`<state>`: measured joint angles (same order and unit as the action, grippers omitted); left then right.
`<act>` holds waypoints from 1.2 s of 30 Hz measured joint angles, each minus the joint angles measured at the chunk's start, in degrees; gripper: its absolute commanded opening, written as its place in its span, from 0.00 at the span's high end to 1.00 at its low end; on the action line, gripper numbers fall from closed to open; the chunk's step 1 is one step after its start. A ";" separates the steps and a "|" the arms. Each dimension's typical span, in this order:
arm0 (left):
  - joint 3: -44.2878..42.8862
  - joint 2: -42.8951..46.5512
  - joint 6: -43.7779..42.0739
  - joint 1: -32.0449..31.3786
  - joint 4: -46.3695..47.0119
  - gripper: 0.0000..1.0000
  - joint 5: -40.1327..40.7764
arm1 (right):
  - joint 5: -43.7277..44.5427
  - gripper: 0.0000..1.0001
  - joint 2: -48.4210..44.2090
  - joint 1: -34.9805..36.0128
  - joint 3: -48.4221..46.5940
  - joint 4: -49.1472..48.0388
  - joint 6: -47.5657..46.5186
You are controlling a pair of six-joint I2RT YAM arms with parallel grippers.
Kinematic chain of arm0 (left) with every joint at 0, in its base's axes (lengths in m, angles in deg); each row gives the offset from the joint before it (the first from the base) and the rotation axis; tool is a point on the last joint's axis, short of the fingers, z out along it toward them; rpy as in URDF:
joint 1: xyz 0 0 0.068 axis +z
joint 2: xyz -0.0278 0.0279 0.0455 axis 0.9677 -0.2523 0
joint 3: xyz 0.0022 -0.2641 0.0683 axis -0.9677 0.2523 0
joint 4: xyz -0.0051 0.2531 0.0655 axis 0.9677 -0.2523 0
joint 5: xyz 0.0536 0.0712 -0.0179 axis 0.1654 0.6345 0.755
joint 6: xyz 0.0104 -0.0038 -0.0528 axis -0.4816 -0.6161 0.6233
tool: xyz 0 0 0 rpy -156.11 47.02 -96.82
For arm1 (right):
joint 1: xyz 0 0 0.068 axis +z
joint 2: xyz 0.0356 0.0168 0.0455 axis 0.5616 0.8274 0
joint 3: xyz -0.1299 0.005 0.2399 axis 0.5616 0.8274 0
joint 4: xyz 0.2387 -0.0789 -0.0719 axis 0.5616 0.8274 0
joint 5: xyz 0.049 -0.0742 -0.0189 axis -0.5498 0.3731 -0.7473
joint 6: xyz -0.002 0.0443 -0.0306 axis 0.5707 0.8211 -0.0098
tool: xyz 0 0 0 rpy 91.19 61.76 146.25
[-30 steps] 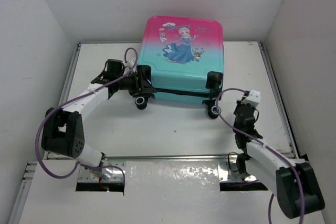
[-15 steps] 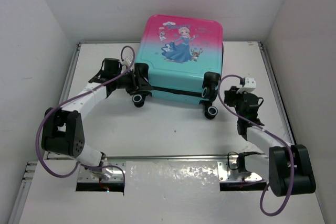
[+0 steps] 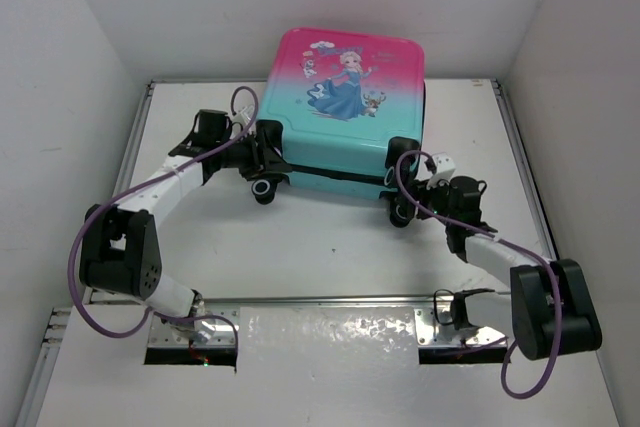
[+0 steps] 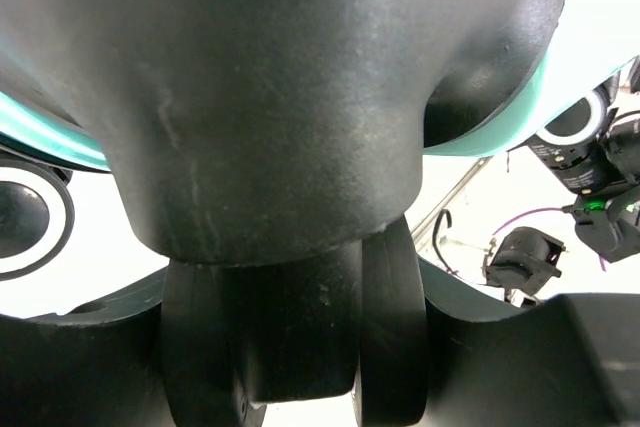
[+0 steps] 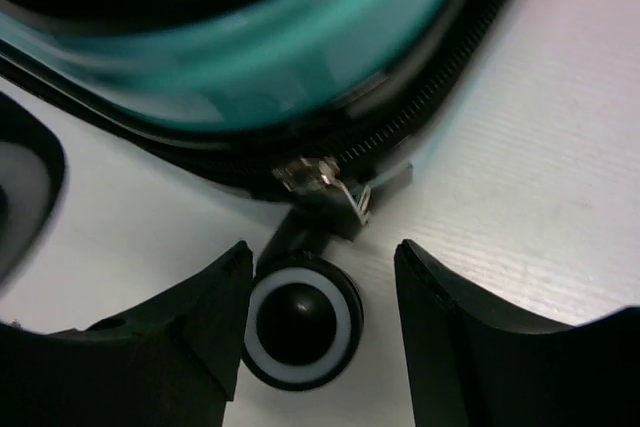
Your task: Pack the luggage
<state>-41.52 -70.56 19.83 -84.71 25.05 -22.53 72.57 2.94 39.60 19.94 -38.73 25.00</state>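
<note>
Hanging apart at the zipper pull [image 5: 325,187], the right pincer [image 5: 320,267] could be snagged on the wheel [image 5: 303,322]; the luggage's [image 3: 340,137] caster [image 4: 290,147] is clamped by the left pincer [image 3: 268,157].

Glossy hard-plastic luggage [image 3: 345,112], scuffed matt black wheel housing [image 4: 280,97], metal zip pull [image 5: 312,176], matt white table [image 3: 300,247].

Your top camera looks down from the near edge across the whole counter [image 3: 300,247]. Both wrist cameras sit close to the luggage [image 3: 345,152]. The left one faces a wheel housing [image 4: 290,97]. The right one faces the zipper [image 5: 400,137] and a wheel [image 5: 303,320]. The top view shows both corners too.
</note>
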 measured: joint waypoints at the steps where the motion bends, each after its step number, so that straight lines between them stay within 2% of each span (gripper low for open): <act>1: -0.07 -0.02 -0.13 0.00 -0.09 1.00 0.00 | -0.31 0.45 0.68 0.61 -0.63 0.00 -0.17; 4: -0.33 -0.07 -0.33 0.07 -0.39 1.00 0.24 | -0.02 0.47 1.77 1.90 -1.81 -0.94 -0.70; 10: -0.39 -0.09 -0.98 0.09 -0.61 1.00 0.59 | 3.50 0.64 1.97 2.62 -1.84 -3.43 -1.11; 16: -0.90 -0.52 -1.31 0.09 -1.11 1.00 0.57 | 3.96 0.69 1.75 2.99 -1.49 -4.28 -0.83; 17: -0.94 -0.55 -1.36 0.09 -1.14 1.00 0.57 | 3.63 0.73 1.68 2.99 -1.44 -4.50 -0.70; 18: -0.96 -0.59 -1.40 0.09 -1.14 1.00 0.57 | 3.19 0.85 1.70 3.02 -1.42 -4.68 -0.57; 23: -1.07 -0.70 -1.49 0.09 -1.05 1.00 0.76 | 2.21 0.99 1.81 3.19 -1.36 -5.31 0.57; 28: -1.18 -0.79 -1.62 0.09 -1.07 1.00 1.25 | 5.35 1.00 2.03 3.34 -1.36 -5.75 0.68; 36: -1.44 -0.87 -1.60 0.00 -1.31 1.00 2.10 | 16.22 1.00 3.58 2.01 -1.36 -10.40 0.87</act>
<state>-42.96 -71.44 18.23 -84.71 23.74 -20.43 88.79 6.53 41.61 18.59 -49.13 25.87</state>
